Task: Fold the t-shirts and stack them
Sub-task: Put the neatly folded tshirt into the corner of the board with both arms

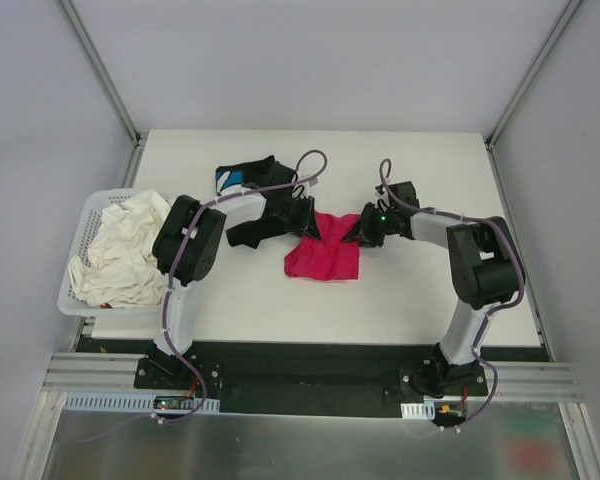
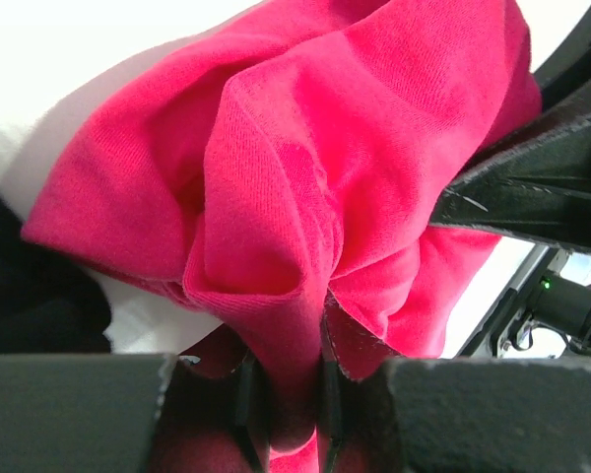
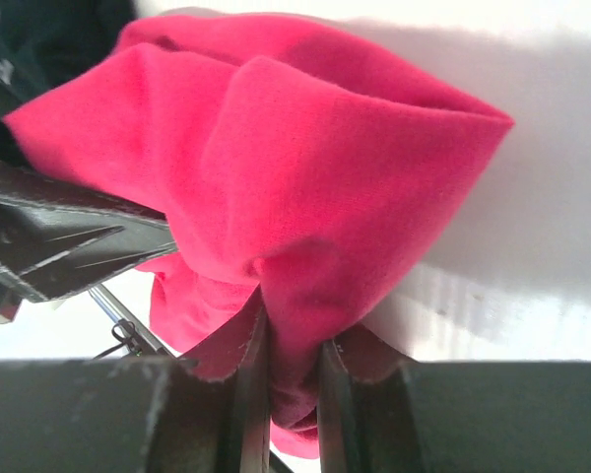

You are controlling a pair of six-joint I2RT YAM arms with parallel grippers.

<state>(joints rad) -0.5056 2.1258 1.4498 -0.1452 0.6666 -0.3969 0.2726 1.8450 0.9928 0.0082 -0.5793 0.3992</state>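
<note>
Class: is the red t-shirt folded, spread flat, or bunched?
Bunched: the red t-shirt puckers where the left end effector and right end effector pinch it.

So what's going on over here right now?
A two-armed robot is working on a red shirt. The left claw and the right claw are each shut on a pinch of it, from opposite sides. A black shirt lies crumpled behind them, and a white basket of pale cloth sits at the left.
</note>
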